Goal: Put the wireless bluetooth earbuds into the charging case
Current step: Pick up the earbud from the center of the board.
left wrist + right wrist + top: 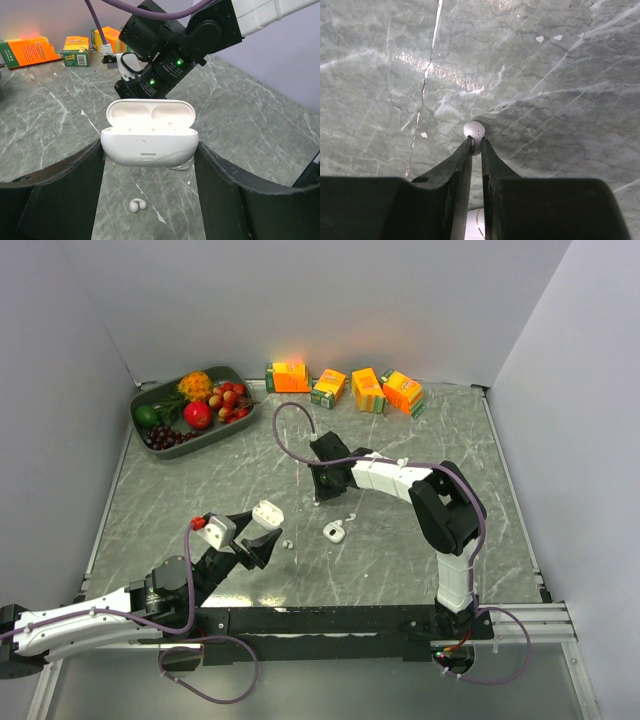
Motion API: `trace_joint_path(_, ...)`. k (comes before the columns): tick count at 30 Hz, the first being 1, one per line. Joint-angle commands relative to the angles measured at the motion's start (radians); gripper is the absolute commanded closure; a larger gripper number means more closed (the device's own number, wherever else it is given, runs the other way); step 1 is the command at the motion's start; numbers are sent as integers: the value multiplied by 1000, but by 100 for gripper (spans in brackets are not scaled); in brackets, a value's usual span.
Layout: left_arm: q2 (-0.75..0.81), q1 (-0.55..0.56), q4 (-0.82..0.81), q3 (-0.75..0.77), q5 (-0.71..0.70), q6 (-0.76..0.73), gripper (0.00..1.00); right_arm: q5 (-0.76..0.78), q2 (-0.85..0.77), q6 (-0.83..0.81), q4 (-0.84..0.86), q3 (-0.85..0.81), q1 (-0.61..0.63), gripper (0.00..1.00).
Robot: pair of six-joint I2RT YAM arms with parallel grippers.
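Your right tool [476, 144] has its jaws pressed almost together, nipping only the near edge of one earbud [474, 130] that sits on the counter [545, 75]; I judge that hold shallow, so on the lift the smooth, rounded bud could squirt out and skitter off, or twist so that it no longer lines up with its well. Your left tool [150, 152] pinches the charging case [149, 132] by its sides, lid thrown back towards the right arm; a hard push into a well could tip or slide the case in that grip. The second earbud [137, 205] lies loose on the counter just below the case; a slipped case could land on it. Both wells look empty, though glare hides detail; the far fruit tray [243, 380] holds an apple, grapes and other fruit.
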State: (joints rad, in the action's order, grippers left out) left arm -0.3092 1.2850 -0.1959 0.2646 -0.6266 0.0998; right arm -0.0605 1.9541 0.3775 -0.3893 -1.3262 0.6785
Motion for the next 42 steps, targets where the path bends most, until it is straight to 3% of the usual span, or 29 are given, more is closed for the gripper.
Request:
trace_joint_path(1, 7, 11, -10, 38, -15, 18, 99, 21, 28, 4, -23, -36, 12, 85)
trace_joint_path(8, 10, 13, -5, 39, -19, 17, 99, 22, 19, 5, -29, -34, 10, 100)
trace_joint_path(13, 13, 13, -10, 38, -22, 12, 99, 33, -38, 8, -36, -11, 12, 100)
trace_joint_path(21, 18, 14, -27, 38, -16, -9, 99, 24, -322, -23, -49, 58, 10, 100)
trace_joint_path(31, 13, 14, -74, 42, 68, -83, 99, -162, -701, -133, -11, 189, 35, 100)
trace_joint_path(35, 10, 14, -112, 30, 136, -153, 99, -104, -866, -222, -23, 222, 121, 100)
trace_joint_path(42, -77, 13, -120, 59, 177, -236, 99, -53, -962, -293, -190, 151, 216, 100)
